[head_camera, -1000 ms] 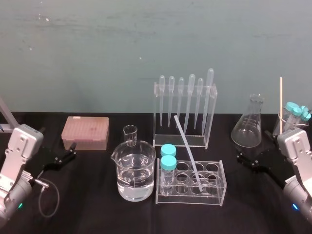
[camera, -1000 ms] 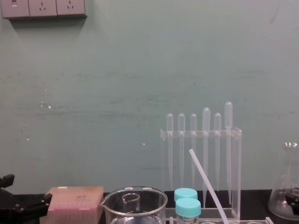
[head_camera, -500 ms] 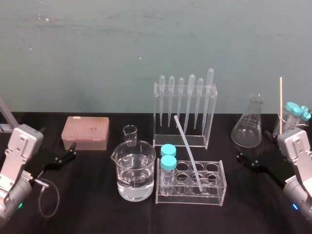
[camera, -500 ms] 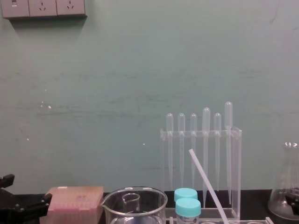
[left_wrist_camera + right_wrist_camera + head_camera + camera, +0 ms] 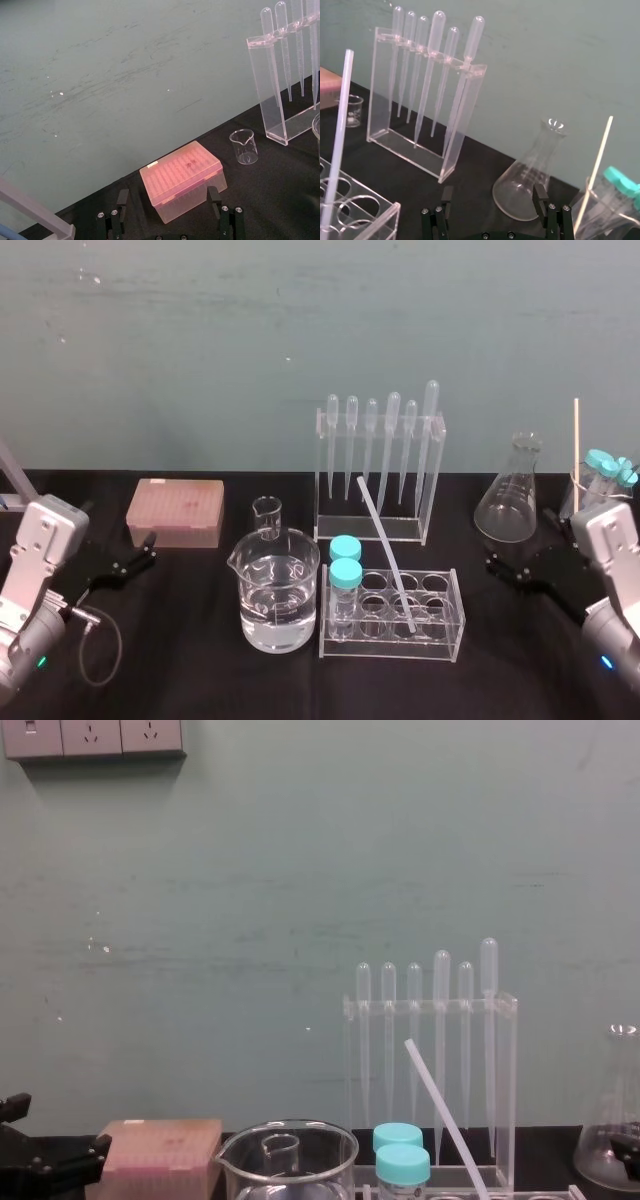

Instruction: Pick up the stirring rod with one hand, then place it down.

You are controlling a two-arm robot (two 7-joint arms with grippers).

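While both arms sit low at the table's near corners, neither touches anything. The left gripper [image 5: 168, 191] hangs with its fingers spread wide, well to the left of the clear test tube rack [image 5: 440, 644]. The right gripper [image 5: 492, 194] is equally wide and empty, off to the rack's right.

The stirring rod [image 5: 385, 550] stands in that rack, its lower end down in one of the front holes toward the rack's right side. Its upper end leans back and to the left, toward the pipette stand [image 5: 431, 480] just behind the rack. In the right wrist view the rod rises as a pale slanted bar out of the rack.

Two blue-capped tubes [image 5: 345, 575] stand upright in the rack's leftmost holes. A large beaker [image 5: 278, 590] partly filled with clear liquid is just beside the rack's left end, and a small empty beaker [image 5: 267, 517] sits behind it. A pink pipette-tip box [image 5: 175, 512] lies farther left of the rack and back. Six bulb-topped pipettes [image 5: 393, 440] hang tips down in the stand. An Erlenmeyer flask [image 5: 512, 502] stands behind and to the right of the rack. Farther right still, a glass holds more blue-capped tubes [image 5: 606, 466] and a thin wooden stick [image 5: 576, 450].
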